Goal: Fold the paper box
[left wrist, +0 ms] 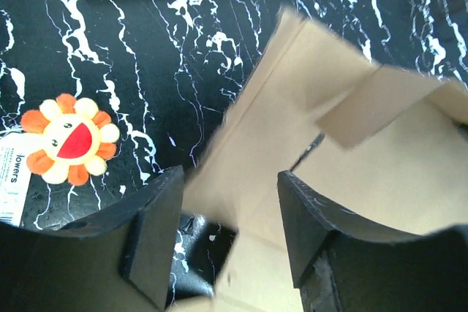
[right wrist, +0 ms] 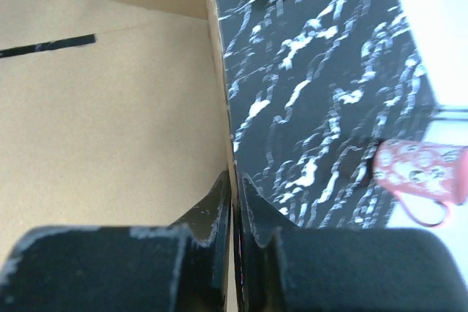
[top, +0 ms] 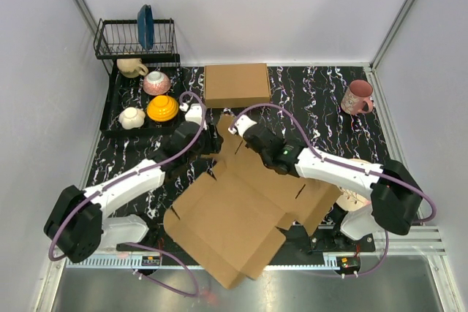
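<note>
Right fingers (right wrist: 259, 213) pinch the paper box (top: 234, 210); left fingers (left wrist: 157, 231) gape around its blurred flap.

1. The paper box (top: 241, 217) is plain brown corrugated cardboard, a die-cut sheet with flaps and slots.
2. Main panels are open and held tilted above the dark marbled table (top: 322, 107), near corner past its front edge.
3. Far-end flaps stand raised, partly folded.
</note>
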You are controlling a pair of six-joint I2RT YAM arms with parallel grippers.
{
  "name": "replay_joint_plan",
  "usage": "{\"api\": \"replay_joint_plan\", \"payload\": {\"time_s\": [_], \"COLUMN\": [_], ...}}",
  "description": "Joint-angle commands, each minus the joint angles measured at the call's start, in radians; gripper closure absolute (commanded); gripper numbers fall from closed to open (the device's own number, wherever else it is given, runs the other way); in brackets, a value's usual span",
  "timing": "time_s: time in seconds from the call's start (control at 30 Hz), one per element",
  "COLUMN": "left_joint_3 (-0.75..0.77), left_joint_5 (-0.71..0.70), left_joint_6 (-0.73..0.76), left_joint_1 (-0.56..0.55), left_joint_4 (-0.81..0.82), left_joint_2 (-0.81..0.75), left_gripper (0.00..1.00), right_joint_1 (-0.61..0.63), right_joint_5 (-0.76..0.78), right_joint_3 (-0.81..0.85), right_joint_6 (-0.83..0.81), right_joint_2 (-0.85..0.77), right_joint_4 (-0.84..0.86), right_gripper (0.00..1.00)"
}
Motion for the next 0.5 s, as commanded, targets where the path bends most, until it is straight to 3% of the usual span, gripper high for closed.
{"api": "replay_joint_plan", "payload": {"time_s": [0.0, 0.17, 0.47], "left_joint_3": [-0.034, -0.078, -0.149], "left_joint_5": [-0.046, -0.101, -0.213], "left_joint_6": [-0.036, -0.068, -0.108], "left_joint_1": [0.006, 0.006, 0.006], "left_joint_4": [0.126, 0.201, 0.292], "left_joint_2": [-0.088, -0.142, -0.19], "left_gripper": [0.41, 0.39, 0.37], "right_joint_1": [0.014, 0.032, 0.146], "right_joint_5": [0.173, 0.273, 0.31], "right_joint_3": [0.06, 0.055, -0.038], "right_joint_6": [-0.187, -0.411, -0.739], "right_joint_2": [-0.058, -0.056, -0.024], "right_joint_4": [0.139, 0.26, 0.496], "right_gripper": [0.91, 0.94, 0.94]}}
